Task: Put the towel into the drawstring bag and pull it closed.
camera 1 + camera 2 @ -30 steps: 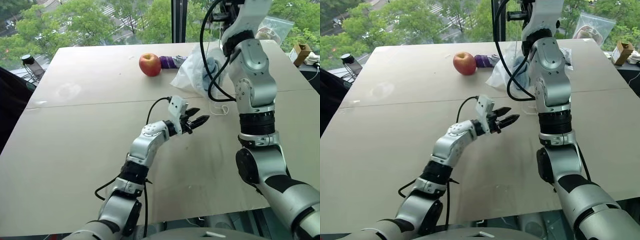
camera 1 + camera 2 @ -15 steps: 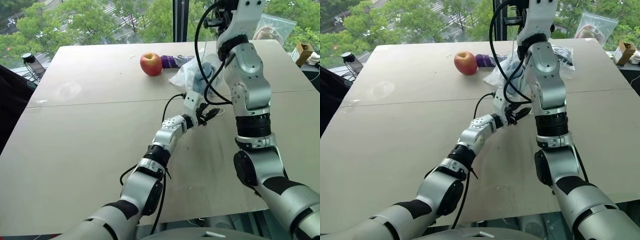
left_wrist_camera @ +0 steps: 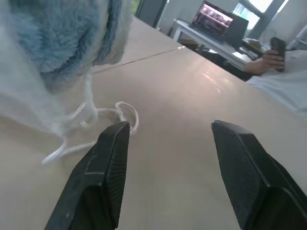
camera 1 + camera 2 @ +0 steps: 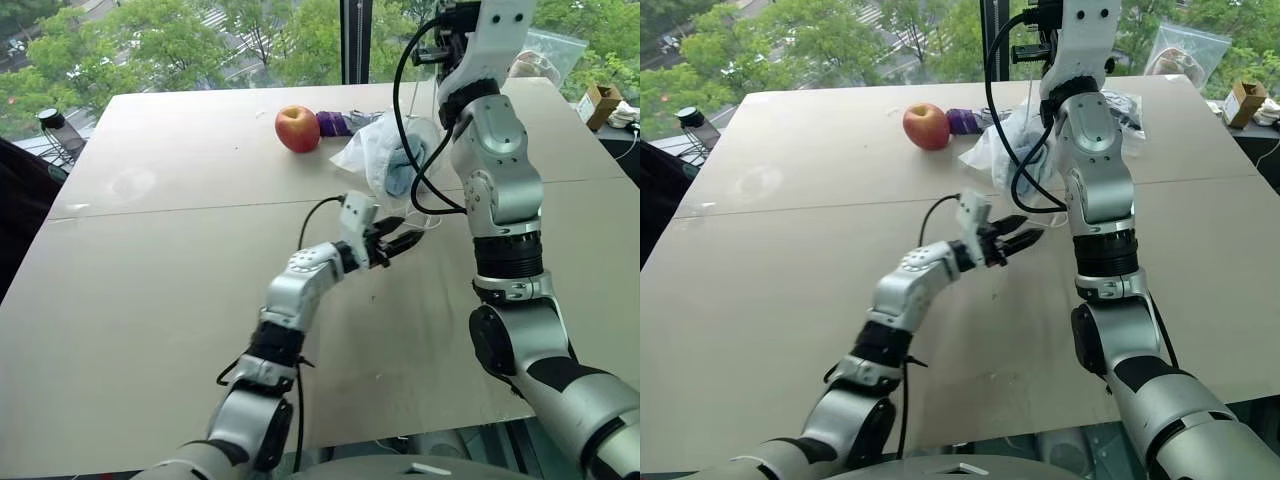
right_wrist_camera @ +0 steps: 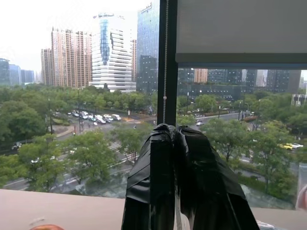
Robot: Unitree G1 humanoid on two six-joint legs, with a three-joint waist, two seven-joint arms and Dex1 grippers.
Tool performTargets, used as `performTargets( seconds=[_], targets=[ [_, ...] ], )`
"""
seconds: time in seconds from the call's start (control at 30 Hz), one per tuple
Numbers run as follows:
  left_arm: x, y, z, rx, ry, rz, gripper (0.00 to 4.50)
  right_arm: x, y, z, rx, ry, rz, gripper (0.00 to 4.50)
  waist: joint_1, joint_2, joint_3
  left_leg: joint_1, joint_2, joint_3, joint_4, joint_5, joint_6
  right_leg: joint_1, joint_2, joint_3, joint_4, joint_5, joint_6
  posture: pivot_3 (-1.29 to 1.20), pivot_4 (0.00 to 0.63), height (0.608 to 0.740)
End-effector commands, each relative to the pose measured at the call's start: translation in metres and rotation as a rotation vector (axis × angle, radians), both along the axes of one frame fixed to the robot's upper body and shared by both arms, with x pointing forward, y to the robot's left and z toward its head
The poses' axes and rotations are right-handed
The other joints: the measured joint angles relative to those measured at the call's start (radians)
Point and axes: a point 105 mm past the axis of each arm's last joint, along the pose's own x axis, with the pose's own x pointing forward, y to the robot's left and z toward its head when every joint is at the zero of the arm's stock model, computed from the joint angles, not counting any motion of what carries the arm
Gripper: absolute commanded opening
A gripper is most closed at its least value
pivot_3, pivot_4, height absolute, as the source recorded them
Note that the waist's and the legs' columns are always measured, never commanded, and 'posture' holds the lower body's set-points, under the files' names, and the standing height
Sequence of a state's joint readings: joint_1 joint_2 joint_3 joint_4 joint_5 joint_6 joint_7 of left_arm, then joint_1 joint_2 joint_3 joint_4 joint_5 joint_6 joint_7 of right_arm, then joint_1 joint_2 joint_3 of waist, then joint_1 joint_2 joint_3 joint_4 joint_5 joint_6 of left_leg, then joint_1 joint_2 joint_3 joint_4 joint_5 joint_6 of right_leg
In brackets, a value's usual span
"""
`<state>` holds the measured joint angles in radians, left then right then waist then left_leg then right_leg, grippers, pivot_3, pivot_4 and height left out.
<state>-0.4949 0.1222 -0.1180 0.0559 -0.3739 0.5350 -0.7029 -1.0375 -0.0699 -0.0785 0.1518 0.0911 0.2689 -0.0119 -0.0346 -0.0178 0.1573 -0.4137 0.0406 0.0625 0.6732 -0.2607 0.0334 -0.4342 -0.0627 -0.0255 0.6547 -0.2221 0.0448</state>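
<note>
The white translucent drawstring bag (image 4: pixel 375 152) lies at the far middle of the table, and the blue towel (image 4: pixel 400 178) shows through its fabric. One loose loop of its cord (image 3: pixel 122 112) rests on the table in front of it. My left gripper (image 4: pixel 400 235) hovers open and level just short of that loop, nothing between its fingers (image 3: pixel 110 163). My right arm is raised high over the bag. In the right wrist view my right gripper (image 5: pixel 173 129) is shut, with a white strand of cord (image 5: pixel 178 219) showing between its taped fingers.
A red apple (image 4: pixel 297 129) and a small purple object (image 4: pixel 335 123) sit left of the bag. A clear plastic bag (image 4: pixel 550 50) and a cardboard box (image 4: pixel 600 104) are at the far right. A person's hand with a phone (image 3: pixel 271 51) is beyond the table.
Half a second ago my left gripper was stretched forward to the cord by the bag. It has since drawn back toward me, still open. The right arm has stayed raised.
</note>
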Motion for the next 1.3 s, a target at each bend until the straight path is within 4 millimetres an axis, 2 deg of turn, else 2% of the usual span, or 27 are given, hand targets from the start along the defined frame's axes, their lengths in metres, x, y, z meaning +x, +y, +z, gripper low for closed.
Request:
performTargets(
  seconds=[0.03,0.3,0.5,0.8,0.9,1.03,1.23,1.3],
  targets=[
    [0.005,0.008,0.001,0.024,-0.004,0.060,2.77,-0.012,-0.001,0.018,0.022,-0.085,0.007,0.00,0.002,0.000,0.000,0.000,0.000,0.000,0.001,-0.001,0.001,0.000,0.000,0.000,0.001,0.000,0.000,0.00,0.150,0.740],
    [0.033,-0.016,-0.019,0.068,0.013,0.117,2.77,-0.012,-0.002,0.019,0.025,-0.092,0.001,0.00,0.021,0.000,0.000,-0.001,-0.002,0.000,0.003,-0.002,0.003,0.001,0.000,-0.002,0.001,0.000,0.000,0.00,0.150,0.740],
    [0.065,-0.017,-0.012,0.035,-0.039,0.258,2.77,-0.013,-0.004,0.019,0.020,-0.095,-0.012,0.00,0.020,0.000,0.000,-0.001,-0.002,0.001,0.003,-0.002,0.003,0.001,0.000,-0.002,0.000,0.000,0.000,0.00,0.150,0.740],
    [0.068,-0.027,-0.013,0.078,-0.139,0.216,2.77,-0.013,-0.006,0.020,0.015,-0.098,-0.020,0.00,0.020,0.000,0.000,-0.003,-0.002,0.004,0.003,-0.002,0.003,0.001,0.000,-0.003,-0.003,0.000,0.000,0.00,0.150,0.740],
    [0.062,-0.028,-0.017,0.087,-0.149,0.181,1.93,-0.013,-0.006,0.020,0.015,-0.098,-0.020,0.00,0.020,0.000,0.000,-0.003,-0.002,0.004,0.002,-0.002,0.003,0.001,0.000,-0.003,-0.003,0.000,0.000,0.00,0.150,0.740],
    [0.058,-0.027,-0.023,0.103,-0.155,0.175,0.06,-0.013,-0.006,0.019,0.015,-0.095,-0.019,0.00,0.020,0.000,0.000,-0.002,-0.002,0.004,0.002,-0.002,0.003,0.001,0.000,-0.003,-0.003,0.000,0.000,0.00,0.150,0.740],
    [0.067,-0.012,-0.020,0.132,-0.214,0.294,0.06,-0.013,-0.006,0.019,0.017,-0.097,-0.018,0.00,0.019,0.000,0.000,-0.002,-0.002,0.004,0.002,-0.002,0.003,0.001,0.000,-0.003,-0.002,0.000,0.000,0.00,0.150,0.740],
    [0.074,0.002,-0.017,0.165,-0.264,0.398,0.06,-0.013,-0.008,0.019,0.017,-0.099,-0.025,0.00,0.019,0.000,0.000,-0.002,-0.002,0.003,0.002,-0.002,0.003,0.001,0.000,-0.003,-0.002,0.000,0.000,0.00,0.150,0.740]
  ],
)
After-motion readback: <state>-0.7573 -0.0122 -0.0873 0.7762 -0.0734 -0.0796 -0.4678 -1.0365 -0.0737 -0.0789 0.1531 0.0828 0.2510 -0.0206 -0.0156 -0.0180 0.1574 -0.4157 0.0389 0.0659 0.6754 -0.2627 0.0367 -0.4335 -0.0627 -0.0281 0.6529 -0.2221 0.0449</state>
